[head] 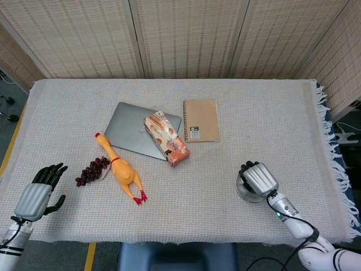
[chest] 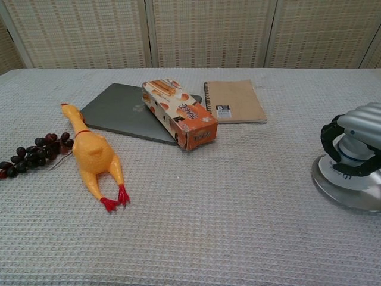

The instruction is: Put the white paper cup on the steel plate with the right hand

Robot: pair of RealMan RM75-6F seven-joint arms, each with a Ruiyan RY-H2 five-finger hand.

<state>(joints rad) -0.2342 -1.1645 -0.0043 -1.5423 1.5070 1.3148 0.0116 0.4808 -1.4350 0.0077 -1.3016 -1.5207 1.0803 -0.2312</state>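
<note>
head: right robot hand hides white paper cup | chest: white paper cup on steel plate

Left of the grey laptop: a yellow rubber chicken with red feet and dark purple grapes. Right of it: an orange box, a brown notebook.

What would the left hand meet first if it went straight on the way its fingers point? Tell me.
Probably nothing on the table: the left hand points up and to the right in the head view, with bare tablecloth ahead. Height is unclear.
</note>
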